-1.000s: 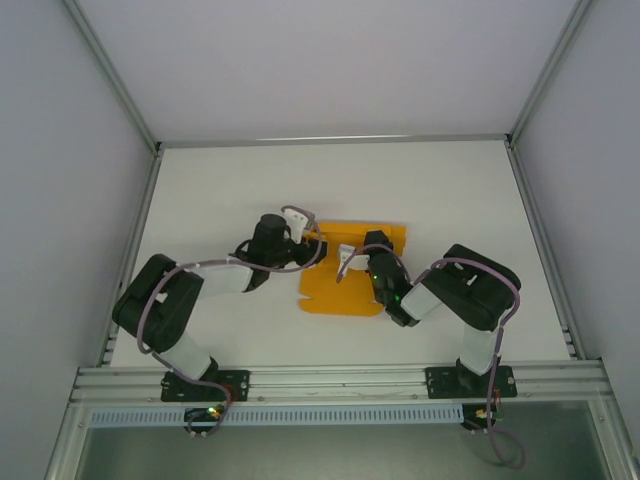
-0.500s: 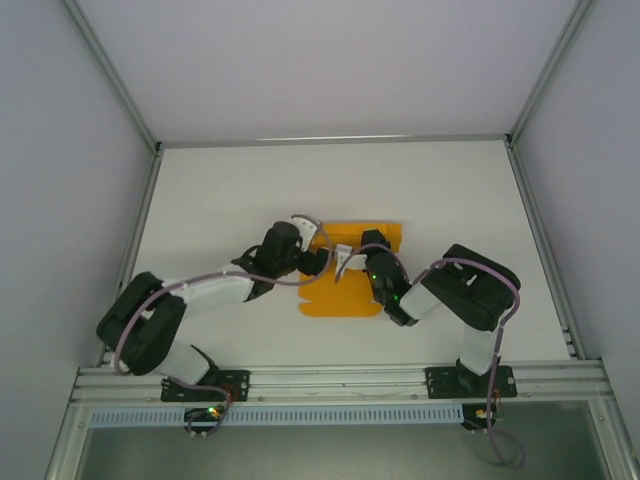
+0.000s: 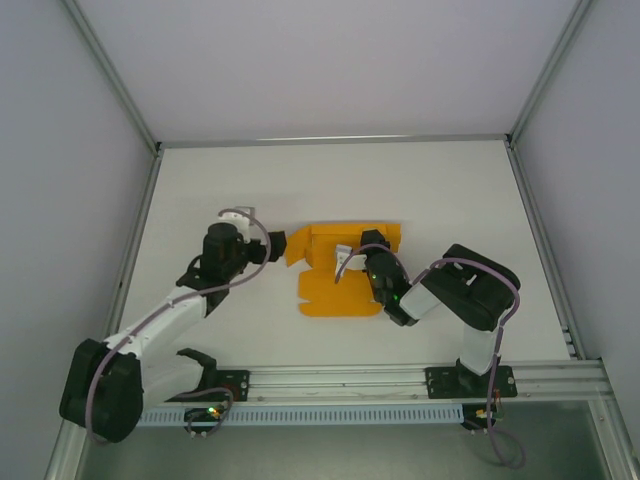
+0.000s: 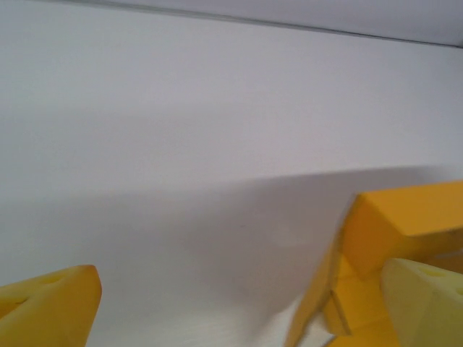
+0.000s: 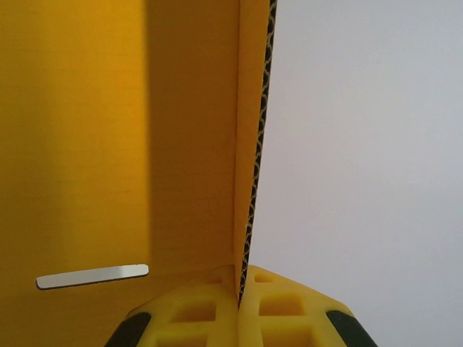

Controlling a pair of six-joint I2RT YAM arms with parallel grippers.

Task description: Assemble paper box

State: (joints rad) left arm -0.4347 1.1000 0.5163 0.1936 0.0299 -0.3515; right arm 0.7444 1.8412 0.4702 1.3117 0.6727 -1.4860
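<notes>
The orange-yellow die-cut corrugated card box (image 3: pixel 335 292) sits near the middle of the white bench (image 3: pixel 450 190), between the two arms. It is only partly folded. Its far section stands up as low walls, forming a shallow open trough, and its near section lies flat on the bench with a notch in its left side. What lies inside the trough cannot be made out from above.

The raised far section has its long axis running left to right, roughly parallel to the near edge of the bench. The flat part extends from it toward the arms.

The right end effector (image 3: pixel 346 257) is over the right half of the box's raised part. In the right wrist view its yellow fingers (image 5: pixel 202 312) are pressed together on the edge of an upright card panel (image 5: pixel 108 144), whose fluted edge runs straight up from between them. A thin pale slot (image 5: pixel 92 275) is cut in that panel just beside the grip.

The left end effector (image 3: pixel 272 245) is just beside the box's left flap, pointing at it, with its jaws spread wide apart and nothing between them. In the left wrist view the folded corner of the box (image 4: pixel 405 210) appears close to the right-hand finger (image 4: pixel 427 296).
</notes>
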